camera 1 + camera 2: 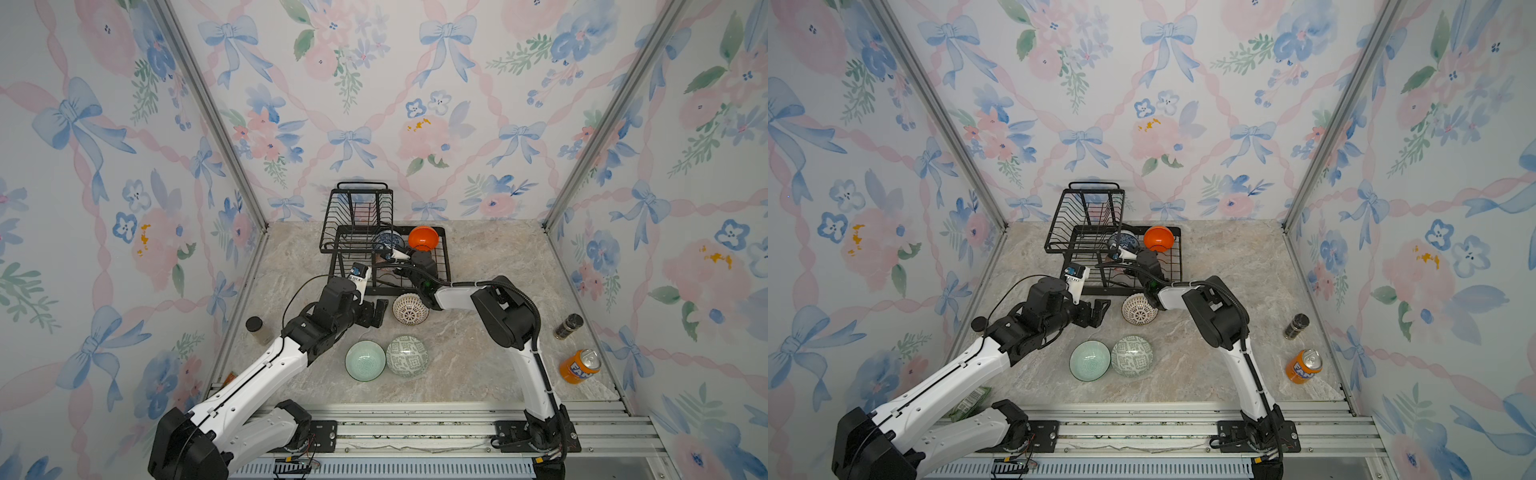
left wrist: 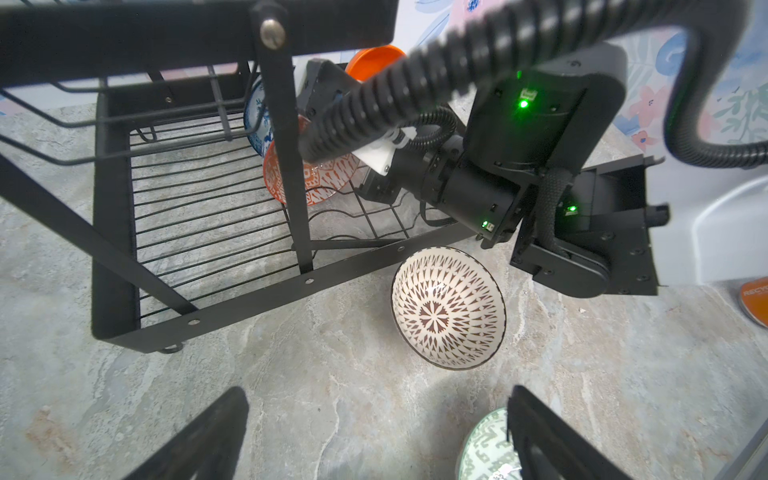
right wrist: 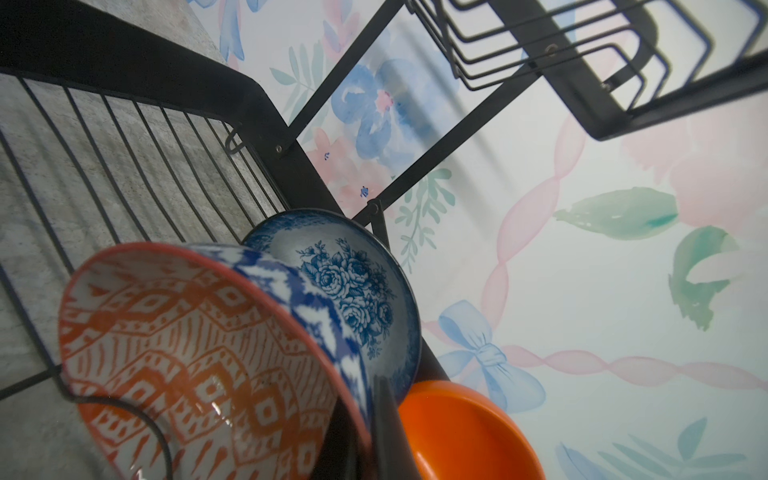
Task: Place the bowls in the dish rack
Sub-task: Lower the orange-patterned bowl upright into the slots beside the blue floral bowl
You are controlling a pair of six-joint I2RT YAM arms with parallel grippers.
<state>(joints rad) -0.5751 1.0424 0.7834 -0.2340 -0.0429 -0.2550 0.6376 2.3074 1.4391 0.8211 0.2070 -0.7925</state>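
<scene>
The black wire dish rack [image 1: 446, 266] stands at the back of the table. Inside it lean a blue-patterned bowl [image 1: 388, 240], a plain orange bowl [image 1: 423, 238] and an orange-white geometric bowl [image 3: 187, 353]. My right gripper [image 3: 359, 390] is shut on that geometric bowl's rim, down in the lower tray. On the table lie a white lattice bowl [image 1: 410, 308], a celadon bowl [image 1: 365, 360] and a grey-green geometric bowl [image 1: 407, 356]. Just left of the lattice bowl, my left gripper [image 1: 376, 311] hangs open over bare table with nothing between its fingers [image 2: 232, 411].
An orange soda can [image 1: 579, 365] and a dark jar [image 1: 568, 326] stand by the right wall. A black-lidded jar [image 1: 257, 330] is by the left wall. My right forearm [image 1: 457, 297] reaches past the lattice bowl. A metal rail [image 1: 415, 419] runs along the front.
</scene>
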